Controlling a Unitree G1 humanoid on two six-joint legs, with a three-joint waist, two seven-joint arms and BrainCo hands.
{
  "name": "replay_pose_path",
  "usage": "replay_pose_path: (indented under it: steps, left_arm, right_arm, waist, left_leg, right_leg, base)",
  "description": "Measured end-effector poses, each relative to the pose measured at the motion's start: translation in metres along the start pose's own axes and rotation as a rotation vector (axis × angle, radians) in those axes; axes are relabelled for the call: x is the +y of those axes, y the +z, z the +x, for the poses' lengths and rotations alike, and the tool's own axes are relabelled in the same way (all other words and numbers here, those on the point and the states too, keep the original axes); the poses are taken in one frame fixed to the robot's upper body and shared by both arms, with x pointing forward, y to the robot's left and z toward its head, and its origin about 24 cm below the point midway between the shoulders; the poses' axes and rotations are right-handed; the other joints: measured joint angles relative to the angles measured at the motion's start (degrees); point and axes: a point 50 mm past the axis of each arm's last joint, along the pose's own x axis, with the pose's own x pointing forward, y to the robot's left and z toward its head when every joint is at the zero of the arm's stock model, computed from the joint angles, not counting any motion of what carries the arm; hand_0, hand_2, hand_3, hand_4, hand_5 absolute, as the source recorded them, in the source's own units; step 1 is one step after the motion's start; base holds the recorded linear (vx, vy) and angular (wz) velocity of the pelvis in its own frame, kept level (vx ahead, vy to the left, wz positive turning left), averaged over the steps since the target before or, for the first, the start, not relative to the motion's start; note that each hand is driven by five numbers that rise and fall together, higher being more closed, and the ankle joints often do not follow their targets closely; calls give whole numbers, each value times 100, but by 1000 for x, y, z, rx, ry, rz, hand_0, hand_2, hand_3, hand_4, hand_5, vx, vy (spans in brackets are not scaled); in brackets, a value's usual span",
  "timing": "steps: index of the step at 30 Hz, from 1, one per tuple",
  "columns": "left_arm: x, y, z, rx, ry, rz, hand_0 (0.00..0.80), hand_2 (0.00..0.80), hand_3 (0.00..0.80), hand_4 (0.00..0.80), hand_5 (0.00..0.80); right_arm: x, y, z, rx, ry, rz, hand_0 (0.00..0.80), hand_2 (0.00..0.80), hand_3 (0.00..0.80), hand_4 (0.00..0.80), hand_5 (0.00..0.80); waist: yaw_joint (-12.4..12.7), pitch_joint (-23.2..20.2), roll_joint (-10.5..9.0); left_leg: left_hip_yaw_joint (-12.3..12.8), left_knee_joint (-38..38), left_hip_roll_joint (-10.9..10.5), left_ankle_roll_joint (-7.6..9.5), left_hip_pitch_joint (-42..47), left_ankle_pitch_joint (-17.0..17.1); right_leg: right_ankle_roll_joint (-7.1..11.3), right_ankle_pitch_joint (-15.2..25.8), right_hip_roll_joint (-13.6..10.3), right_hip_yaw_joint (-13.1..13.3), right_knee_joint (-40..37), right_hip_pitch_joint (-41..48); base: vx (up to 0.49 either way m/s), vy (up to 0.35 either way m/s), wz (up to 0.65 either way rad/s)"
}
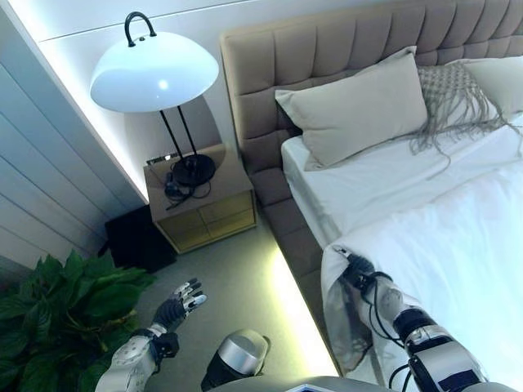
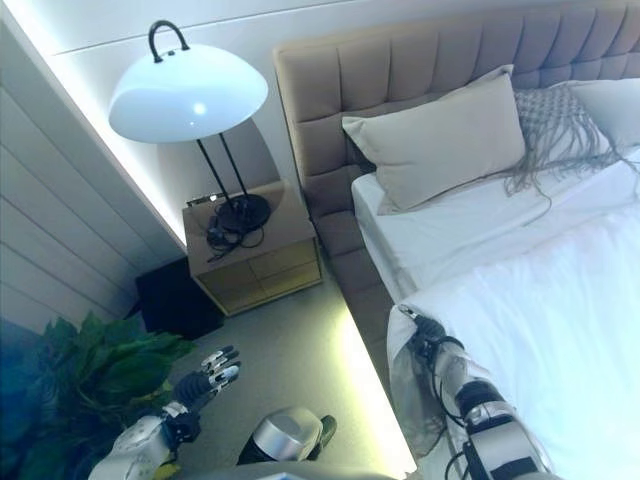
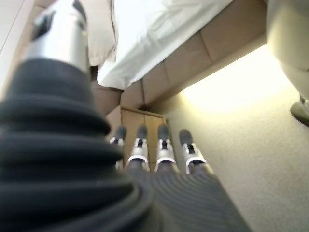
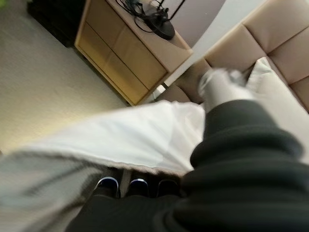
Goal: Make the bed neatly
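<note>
Duvet [image 1: 441, 245] corner, lower right, is pinched by right hand [image 1: 353, 269]: pull it evenly toward the pillow [image 1: 359, 106]; left hand [image 1: 181, 304] hangs open.

Standing on a wooden nightstand [image 1: 203, 214] beside the bed: a white lamp [image 1: 154, 72] with a round black base. Lying by that base, some black cords [image 1: 176, 191]. Sitting on the floor nearby, a black box [image 1: 135, 238] and a leafy green plant [image 1: 57, 306].
</note>
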Motion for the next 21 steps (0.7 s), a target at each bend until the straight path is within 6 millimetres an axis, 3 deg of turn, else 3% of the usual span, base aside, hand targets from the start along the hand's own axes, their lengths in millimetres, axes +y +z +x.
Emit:
replay_pose_path:
  steps: [8, 21]
  left_arm:
    - [1, -3, -1, 14, 15, 29, 0, 0, 0, 0, 0]
    - [-6, -7, 2, -13, 48, -5, 0, 0, 0, 0, 0]
  right_arm:
    - [3, -43, -3, 87, 17, 61, 0, 0, 0, 0, 0]
    - [-2, -87, -12, 147, -28, 232, 0, 0, 0, 0, 0]
  waist:
    - [-25, -137, -11]
    - [-220, -310, -11]
  left_leg:
    - [264, -1, 70, 2, 45, -1]
    - [447, -28, 87, 10, -37, 0]
  right_leg:
    - [-33, -17, 16, 22, 0, 7]
    - [-42, -19, 19, 180, 10, -186]
  base:
    - [-44, -24, -2]
    - [-43, 21, -5]
